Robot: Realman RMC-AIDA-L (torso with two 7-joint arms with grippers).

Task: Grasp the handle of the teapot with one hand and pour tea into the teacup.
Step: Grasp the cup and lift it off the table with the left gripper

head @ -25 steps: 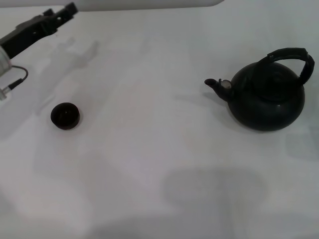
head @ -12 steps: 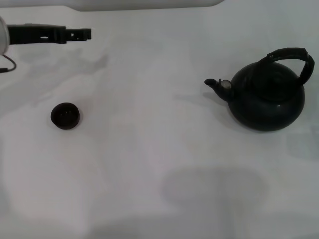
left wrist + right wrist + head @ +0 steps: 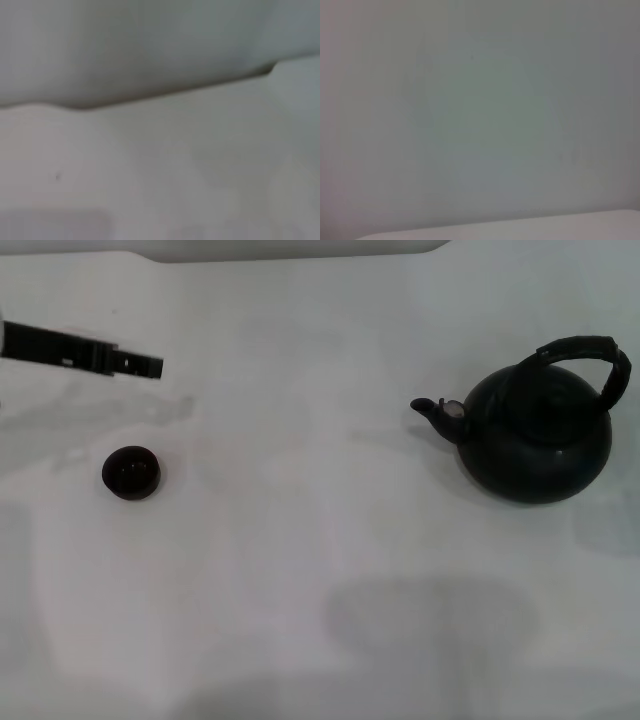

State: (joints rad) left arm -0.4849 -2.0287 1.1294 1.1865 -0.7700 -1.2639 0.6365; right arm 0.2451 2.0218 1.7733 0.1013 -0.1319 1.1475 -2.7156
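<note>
Standing untouched: teapot on right, left arm over far left

Teapot (image 3: 535, 435) sits upright on the white table (image 3: 320, 580), right side, spout pointing toward the teacup (image 3: 131, 473) well apart on the left. Handle (image 3: 580, 355) arches over the lid, nothing on it. Left gripper (image 3: 140, 366) reaches in level from the left edge, beyond the teacup; finger state cannot be told. Right gripper unseen.

surface: white table (image 3: 300, 570), plain and matte | far edge: pale rounded wall or panel (image 3: 290, 248) along the table's back | left wrist view: table edge (image 3: 150, 97) meeting grey background, blurred
</note>
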